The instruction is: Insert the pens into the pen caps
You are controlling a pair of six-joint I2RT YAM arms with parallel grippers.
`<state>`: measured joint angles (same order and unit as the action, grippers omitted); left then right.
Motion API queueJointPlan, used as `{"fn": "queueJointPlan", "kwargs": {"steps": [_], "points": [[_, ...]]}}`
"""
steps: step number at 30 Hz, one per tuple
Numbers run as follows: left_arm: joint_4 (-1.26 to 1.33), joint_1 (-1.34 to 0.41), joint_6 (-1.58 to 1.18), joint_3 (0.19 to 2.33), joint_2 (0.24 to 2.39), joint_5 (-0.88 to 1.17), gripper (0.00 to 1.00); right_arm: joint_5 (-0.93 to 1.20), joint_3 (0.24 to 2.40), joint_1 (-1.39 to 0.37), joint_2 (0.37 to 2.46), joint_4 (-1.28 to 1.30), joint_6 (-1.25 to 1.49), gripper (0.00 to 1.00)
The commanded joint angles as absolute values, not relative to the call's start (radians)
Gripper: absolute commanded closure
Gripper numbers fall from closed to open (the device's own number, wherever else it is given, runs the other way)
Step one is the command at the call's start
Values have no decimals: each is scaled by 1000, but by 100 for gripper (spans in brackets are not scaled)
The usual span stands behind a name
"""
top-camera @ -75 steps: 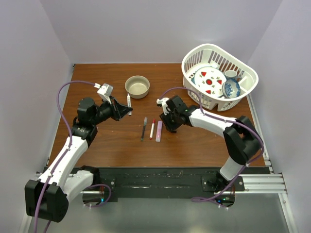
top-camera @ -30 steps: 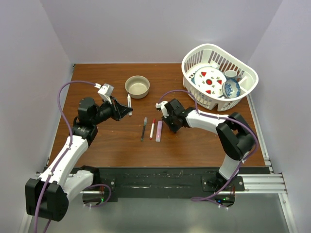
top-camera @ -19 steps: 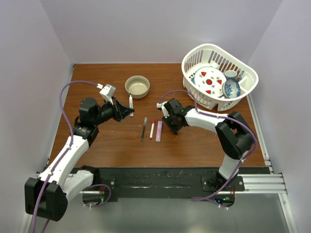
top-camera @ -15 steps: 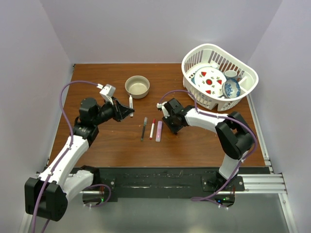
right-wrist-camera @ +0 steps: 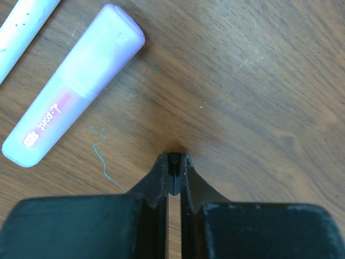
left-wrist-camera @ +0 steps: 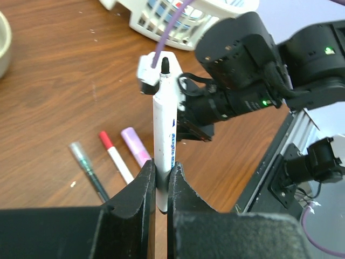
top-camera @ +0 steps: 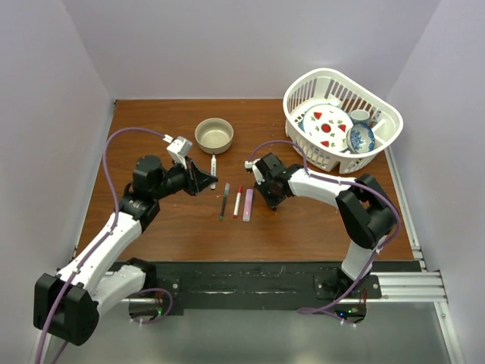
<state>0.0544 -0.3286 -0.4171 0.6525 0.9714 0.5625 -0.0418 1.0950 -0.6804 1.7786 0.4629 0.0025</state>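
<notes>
The left claw is pinching a white pen near its bottom end. The pen stands almost straight up in the left wrist view, and its bare black tip points toward the other arm. This pen is up in the air, above the desk.

Next come three more pens lying side by side on the desk. There is a dark grey pen, then a white pen with a red end, then the fat pink marker. No claw is touching them.

Just to the right of the pink marker is the right claw. Its tips are down on the wood and pressed together. A tiny dark bit shows between the tips. It may be a cap, but it is too small to tell.

I think this step is getting a cap for the white pen. The left arm has its pen ready, and the right arm is busy at the desk.

For the next move, the right claw must really have a cap. It should lift, and if nothing comes up, open and try again. Then the cap's open end must face the black tip, line up straight with it, and be pushed on slowly.
</notes>
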Motion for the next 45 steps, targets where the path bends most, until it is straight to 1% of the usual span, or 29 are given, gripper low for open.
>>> {"fn": "queueJointPlan", "kwargs": {"steps": [1, 4, 10, 14, 18, 23, 28, 33, 45], "points": [[86, -385, -442, 654, 979, 532, 100, -44, 1088, -683, 1741, 466, 54, 100], [129, -425, -483, 620, 997, 531, 100, -70, 1081, -684, 1691, 439, 103, 100], [302, -472, -601, 522, 1055, 558, 100, -101, 1069, -683, 1594, 371, 205, 100], [435, -494, -670, 473, 1121, 612, 100, -113, 1048, -684, 1471, 282, 294, 100], [561, -518, -736, 439, 1167, 656, 100, -106, 1022, -683, 1381, 186, 386, 100], [679, -558, -787, 420, 1221, 686, 100, -57, 1005, -684, 1321, 85, 506, 100], [733, -561, -807, 417, 1233, 701, 100, -14, 979, -683, 1279, -30, 601, 100], [781, -561, -827, 422, 1249, 721, 100, 29, 907, -683, 1230, -176, 664, 100], [841, -561, -861, 425, 1266, 747, 100, 95, 805, -684, 1157, -327, 741, 100]]}}
